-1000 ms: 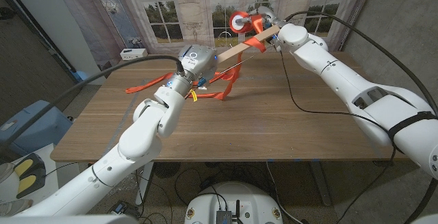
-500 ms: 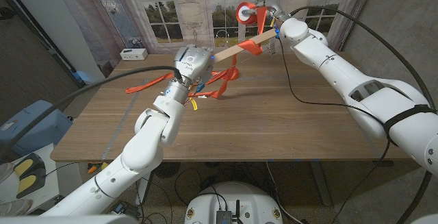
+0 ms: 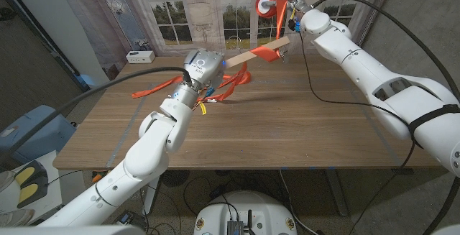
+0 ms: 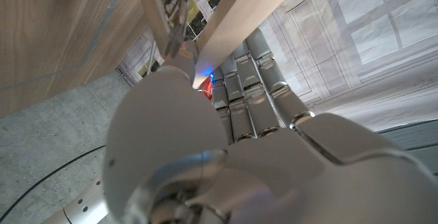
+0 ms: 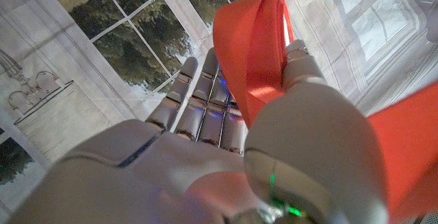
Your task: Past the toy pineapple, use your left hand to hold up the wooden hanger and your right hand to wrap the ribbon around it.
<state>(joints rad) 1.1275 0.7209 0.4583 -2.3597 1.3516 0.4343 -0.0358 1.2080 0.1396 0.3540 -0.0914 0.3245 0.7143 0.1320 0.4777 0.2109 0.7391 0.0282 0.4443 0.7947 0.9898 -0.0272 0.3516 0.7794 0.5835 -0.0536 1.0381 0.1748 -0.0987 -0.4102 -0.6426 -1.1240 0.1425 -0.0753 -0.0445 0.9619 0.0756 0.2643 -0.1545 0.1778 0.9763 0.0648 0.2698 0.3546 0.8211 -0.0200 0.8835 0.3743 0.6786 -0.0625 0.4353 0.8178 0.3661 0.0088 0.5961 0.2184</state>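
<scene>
Fingers (image 4: 239, 94) of the left hand (image 4: 226, 148) lie closed along the pale wooden hanger (image 3: 259, 50), gripping it; in the left wrist view the bar crosses just above them, and the hanger's metal hook shows beside it. From the head view that hand (image 3: 203, 68) sits raised over the far half of the wooden table (image 3: 287, 127), with the hanger's bar running from it up toward the right arm, tilted and clear of the tabletop.

On the right, the thumb and fingers (image 5: 198, 104) pinch the orange ribbon (image 5: 253, 53), which folds in a loop over the thumb and trails off to one side of the right wrist view. The right hand (image 3: 287, 8) is held high beyond the table's far edge, above the free end of the hanger, with the ribbon roll (image 3: 264, 4) at its fingertips. From there a strip of ribbon (image 3: 279, 26) drops to the bar's end, where orange bands are wound around the wood. More ribbon hangs in loose loops below the bar near the left hand, and a tail lies on the table toward the left.

A small white box (image 3: 139, 55) rests near the table's far left corner. Behind the table hangs a curtain (image 3: 187, 12) printed with windows.
</scene>
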